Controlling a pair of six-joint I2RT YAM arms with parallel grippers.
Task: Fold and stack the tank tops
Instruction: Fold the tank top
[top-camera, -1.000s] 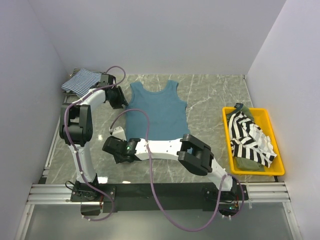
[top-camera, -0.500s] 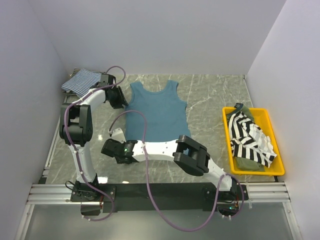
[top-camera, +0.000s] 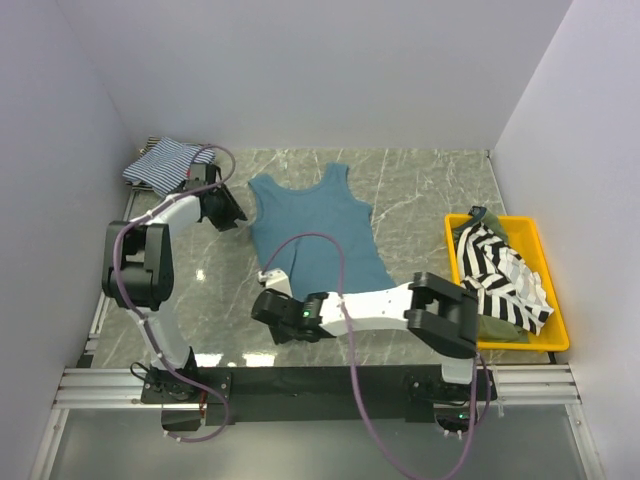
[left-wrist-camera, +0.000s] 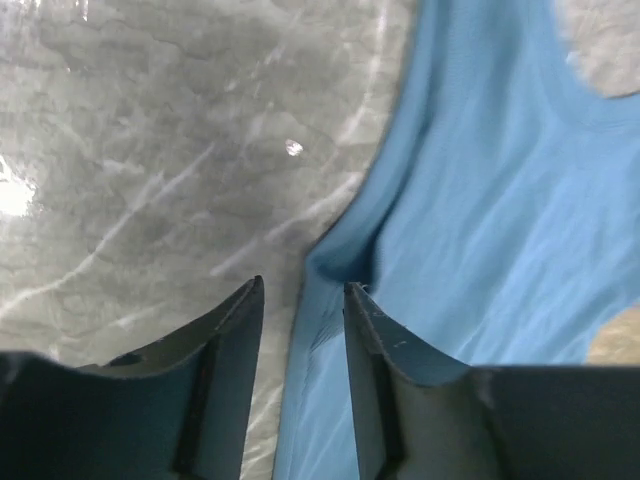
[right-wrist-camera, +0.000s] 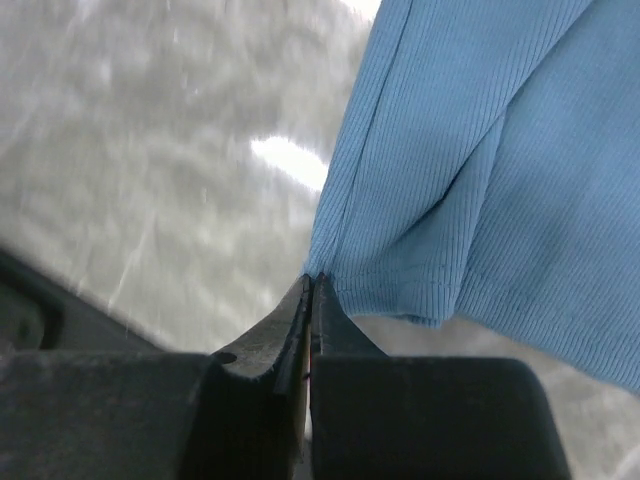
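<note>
At least five tank tops are in view, and most of the folding looks undone. Nearest, the plain teal-blue ribbed tank top (top-camera: 320, 235) lies spread flat and unfolded on the grey marble surface (top-camera: 420, 200), hem toward the arms and straps toward the back wall. To the right, the yellow plastic tray (top-camera: 506, 346) holds the bold black-and-white striped tank top (top-camera: 500, 275) heaped over the olive-green tank top (top-camera: 492, 327), both crumpled and unfolded. Farthest, in the back left corner, the fine blue-and-white striped tank top (top-camera: 160, 165) sits as a compact bundle on another striped one. It may count as folded, though its edges are too small to judge. Only a small stack of tops exists yet, so I judge the task to be in an early stage, with the teal top as the piece in hand.

The right end effector (right-wrist-camera: 308, 290) is at the near left corner of the teal top. Its fingers are pressed together, and the corner of the hem is pinched between their tips, with the cloth puckering just above the grip.

The left end effector (left-wrist-camera: 302, 290) is farther back, at the top's left side near the armhole. Its fingers stand apart, and the cloth's edge lies in the gap with bare surface beside it, so it straddles the edge without visibly clamping it.
</note>
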